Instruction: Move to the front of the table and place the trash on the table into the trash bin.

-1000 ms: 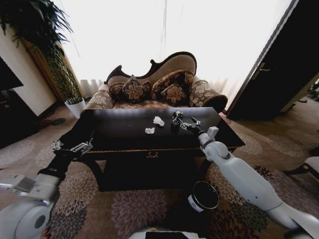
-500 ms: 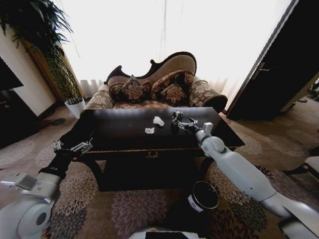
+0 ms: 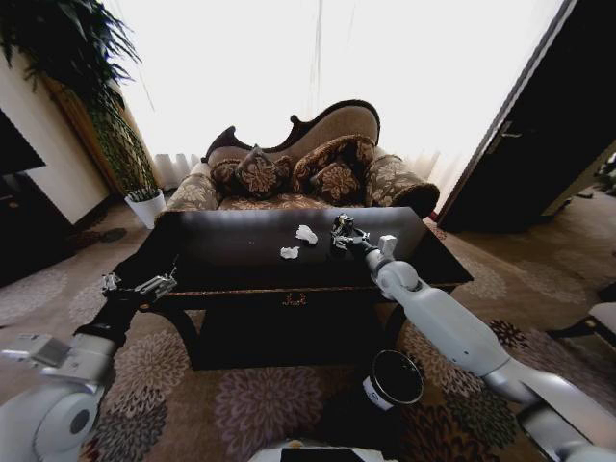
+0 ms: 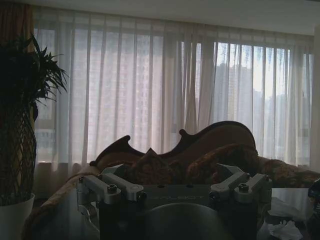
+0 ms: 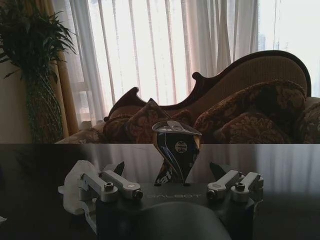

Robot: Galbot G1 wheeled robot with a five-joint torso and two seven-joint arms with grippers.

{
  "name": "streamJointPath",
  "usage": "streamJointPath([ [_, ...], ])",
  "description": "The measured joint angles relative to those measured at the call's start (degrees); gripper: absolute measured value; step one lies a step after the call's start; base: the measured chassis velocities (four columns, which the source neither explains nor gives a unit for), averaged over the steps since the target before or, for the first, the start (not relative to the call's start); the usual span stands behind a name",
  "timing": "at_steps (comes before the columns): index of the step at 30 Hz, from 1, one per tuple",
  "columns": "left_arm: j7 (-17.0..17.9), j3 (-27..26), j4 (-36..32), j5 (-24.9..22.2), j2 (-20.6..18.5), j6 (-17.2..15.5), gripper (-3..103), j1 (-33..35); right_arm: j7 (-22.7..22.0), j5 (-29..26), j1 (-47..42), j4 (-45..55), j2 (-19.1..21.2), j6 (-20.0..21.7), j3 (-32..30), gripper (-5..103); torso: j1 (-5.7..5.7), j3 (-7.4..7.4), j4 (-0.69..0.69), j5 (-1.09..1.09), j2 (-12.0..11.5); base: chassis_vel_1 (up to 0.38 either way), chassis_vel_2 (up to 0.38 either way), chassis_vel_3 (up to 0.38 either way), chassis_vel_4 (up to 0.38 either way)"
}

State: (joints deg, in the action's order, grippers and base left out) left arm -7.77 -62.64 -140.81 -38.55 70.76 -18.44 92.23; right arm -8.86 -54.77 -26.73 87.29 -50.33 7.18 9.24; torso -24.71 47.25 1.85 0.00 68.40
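The dark crushed can point(image 3: 340, 231) stands on the glossy table point(image 3: 226, 252), right of two white paper wads point(image 3: 306, 234) point(image 3: 289, 253). My right gripper point(image 3: 346, 241) reaches over the table's front edge and is at the can, open. In the right wrist view the can point(image 5: 175, 148) stands upright midway between the spread fingers point(image 5: 118, 169), just at their tips, with a paper wad point(image 5: 76, 186) off to one side. My left gripper point(image 3: 141, 285) hangs open at the table's left front corner. The black trash bin point(image 3: 394, 378) stands on the carpet below my right arm.
A patterned sofa point(image 3: 294, 173) with cushions stands behind the table. A tall potted plant point(image 3: 120, 144) is at the back left, and a dark door point(image 3: 539, 125) at the right. Patterned carpet lies open in front of the table.
My right gripper has slid left and forward along the table until it reached the can. The left arm, the wads and the bin have stayed where they were.
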Motion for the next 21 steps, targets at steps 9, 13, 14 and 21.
streamJointPath([
  [9,0.0,0.3,0.4,0.1,-0.1,0.1,100,-0.4,0.0,-0.2,0.5,-0.2,0.2,-0.6,0.6,68,0.0,0.0,0.0,0.0,0.0,0.0,0.0,0.0,0.0],
  [13,0.0,0.3,0.4,0.1,-0.2,0.1,100,-0.4,0.0,-0.2,0.5,-0.3,0.2,-0.6,0.7,56,0.0,0.0,0.0,0.0,0.0,0.0,0.0,0.0,0.0],
  [14,0.0,0.3,0.5,0.1,-0.2,0.1,100,-0.4,0.0,-0.1,0.4,-0.4,0.2,-0.6,0.7,50,0.0,0.0,0.0,0.0,0.0,0.0,0.0,0.0,0.0],
  [21,0.0,0.3,0.6,0.0,-0.3,0.2,100,-0.4,0.0,0.0,0.1,-0.2,0.1,-0.9,0.5,23,0.0,0.0,0.0,0.01,0.0,0.0,0.0,0.0,0.0],
])
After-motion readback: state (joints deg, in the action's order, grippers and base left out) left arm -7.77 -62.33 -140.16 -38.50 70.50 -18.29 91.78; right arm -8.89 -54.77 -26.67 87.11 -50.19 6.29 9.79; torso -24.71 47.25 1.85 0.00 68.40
